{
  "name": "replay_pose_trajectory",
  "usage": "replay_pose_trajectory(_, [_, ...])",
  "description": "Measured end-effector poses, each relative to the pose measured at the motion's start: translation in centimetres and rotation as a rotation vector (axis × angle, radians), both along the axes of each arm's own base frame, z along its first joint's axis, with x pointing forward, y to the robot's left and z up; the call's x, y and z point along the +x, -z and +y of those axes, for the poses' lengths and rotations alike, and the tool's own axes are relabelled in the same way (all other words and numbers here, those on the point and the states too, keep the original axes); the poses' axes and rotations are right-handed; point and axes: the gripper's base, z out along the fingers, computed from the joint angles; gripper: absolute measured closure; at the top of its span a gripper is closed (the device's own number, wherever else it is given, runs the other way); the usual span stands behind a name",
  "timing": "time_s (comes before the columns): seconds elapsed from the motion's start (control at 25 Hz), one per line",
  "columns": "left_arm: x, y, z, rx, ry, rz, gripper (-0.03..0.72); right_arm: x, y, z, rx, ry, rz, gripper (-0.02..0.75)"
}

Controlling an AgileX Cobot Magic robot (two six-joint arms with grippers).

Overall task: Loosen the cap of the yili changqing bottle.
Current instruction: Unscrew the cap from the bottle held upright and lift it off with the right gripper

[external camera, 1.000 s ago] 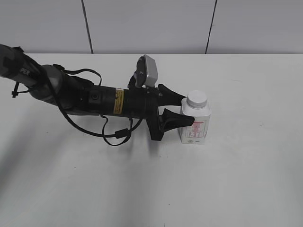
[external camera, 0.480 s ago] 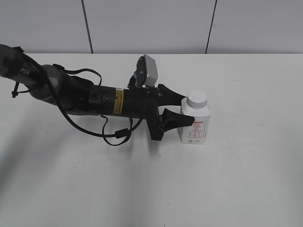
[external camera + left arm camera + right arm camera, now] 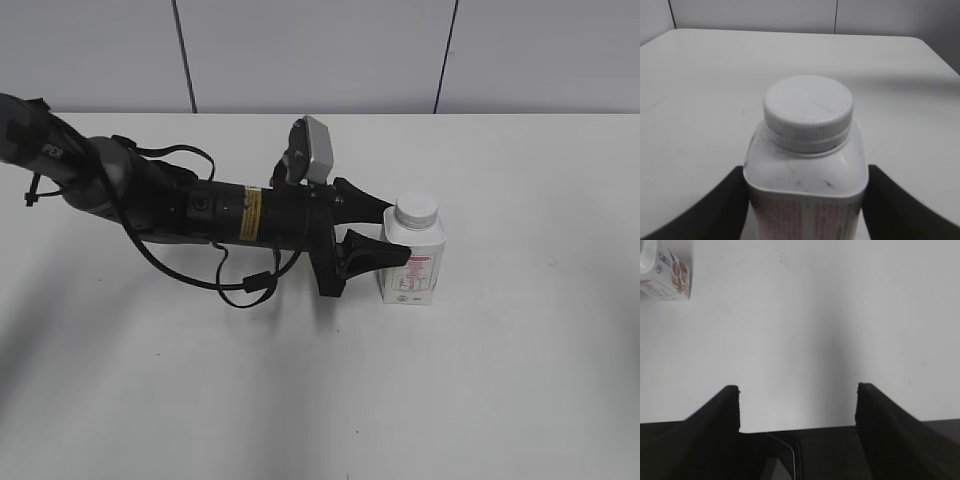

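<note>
My left arm lay low across the table (image 3: 520, 380), reaching from the far left toward the right, its wrist camera sticking up above it. My left hand (image 3: 388, 232) was clamped on the yili changqing bottle (image 3: 413, 268), one finger on the far side of the body and one finger on the near side, both pressed against its upper part just below the shoulders. The bottle stood upright right of centre, red-printed label facing the near side. The cap (image 3: 808, 112) sat on its neck, ribbed edge showing; what is inside I cannot tell. My right hand (image 3: 797, 392) was spread apart over bare table, holding nothing, with the bottle far off at the upper left corner of its view.
</note>
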Motion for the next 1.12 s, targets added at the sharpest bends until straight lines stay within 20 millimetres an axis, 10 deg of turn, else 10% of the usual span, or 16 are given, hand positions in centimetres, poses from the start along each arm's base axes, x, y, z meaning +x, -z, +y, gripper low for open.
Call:
replay_pose_trajectory(0.52, [0.0, 0.0, 0.0, -0.001, 0.001, 0.0, 0.264, 12.0, 0.9, 1.2, -0.022, -0.001, 0.294, 0.29])
replay_pose_trajectory(1.12, [0.0, 0.0, 0.0, -0.001, 0.001, 0.0, 0.264, 20.3, 4.2, 3.2, 0.068, -0.027, 0.432, 0.291])
